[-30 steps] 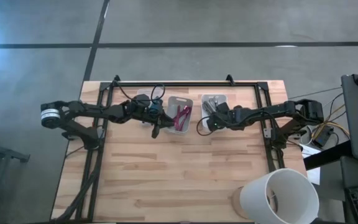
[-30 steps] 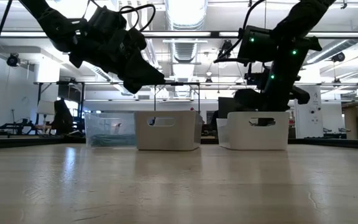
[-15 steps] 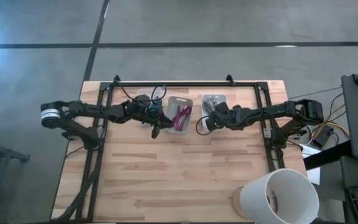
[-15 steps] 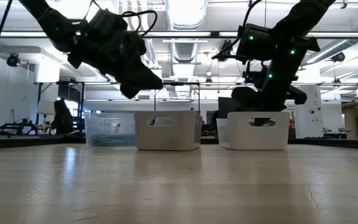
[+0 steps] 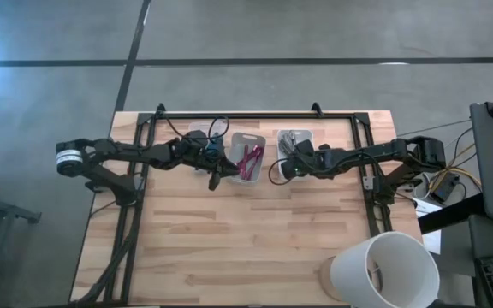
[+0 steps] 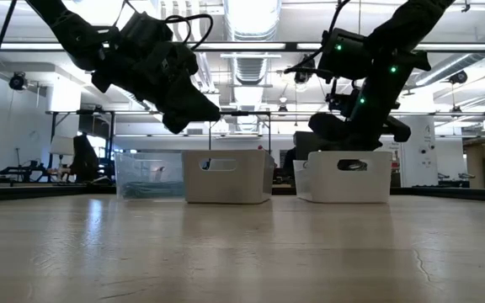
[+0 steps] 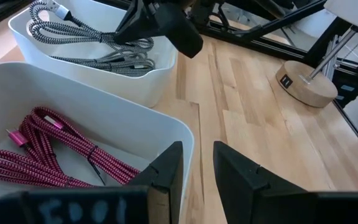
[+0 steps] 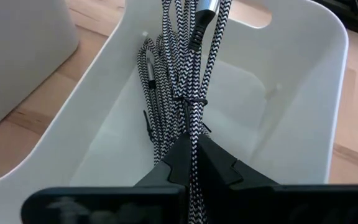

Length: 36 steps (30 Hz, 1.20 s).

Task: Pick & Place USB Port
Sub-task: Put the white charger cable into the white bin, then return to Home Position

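Braided USB cable [image 8: 188,81], pinched in right hand [image 8: 191,149], has risen higher over white bin [image 8: 303,93].

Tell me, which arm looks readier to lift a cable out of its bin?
The right. Its gripper is already shut on the black-and-white cable over the white bin. The left gripper hangs empty by the bin of pink cable.

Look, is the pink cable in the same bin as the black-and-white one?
No, the pink cable lies in its own white bin, apart from the black-and-white cable.
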{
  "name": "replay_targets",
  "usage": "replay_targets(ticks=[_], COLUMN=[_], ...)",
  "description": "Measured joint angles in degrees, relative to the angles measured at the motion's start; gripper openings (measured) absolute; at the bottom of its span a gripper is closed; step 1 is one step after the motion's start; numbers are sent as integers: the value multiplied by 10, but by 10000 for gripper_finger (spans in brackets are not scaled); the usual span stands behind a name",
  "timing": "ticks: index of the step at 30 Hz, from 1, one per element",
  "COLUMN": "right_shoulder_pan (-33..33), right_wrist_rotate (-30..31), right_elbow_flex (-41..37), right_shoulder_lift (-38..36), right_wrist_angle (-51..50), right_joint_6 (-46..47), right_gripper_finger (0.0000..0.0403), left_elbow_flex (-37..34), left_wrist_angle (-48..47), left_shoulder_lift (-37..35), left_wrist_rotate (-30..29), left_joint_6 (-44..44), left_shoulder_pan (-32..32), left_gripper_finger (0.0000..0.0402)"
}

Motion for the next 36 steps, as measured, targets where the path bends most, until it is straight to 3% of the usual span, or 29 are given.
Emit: replay_targets(ticks=[10,19,25,31,36], right_shoulder_pan=[-3,-5,-4,-3,9], right_wrist_rotate=[7,16,8,-63,-63], right_elbow_flex=[-1,-6,-7,24,57], right_shoulder_lift=[0,-1,-1,-41,-119], right_wrist_angle=[0,-7,-9,-8,-6], right_joint_6=[13,12,9,-86,-215], right_gripper_finger=[18,91,106,94,80], left_elbow_flex=[0,0,0,0,0], left_wrist_angle=[1,0,0,0,0], left_shoulder_lift=[0,0,0,0,0], left_wrist_rotate=[0,0,0,0,0], left_joint_6=[0,0,0,0,0], left_shoulder_pan=[0,0,0,0,-1], left_gripper_finger=[90,90,90,90,90])
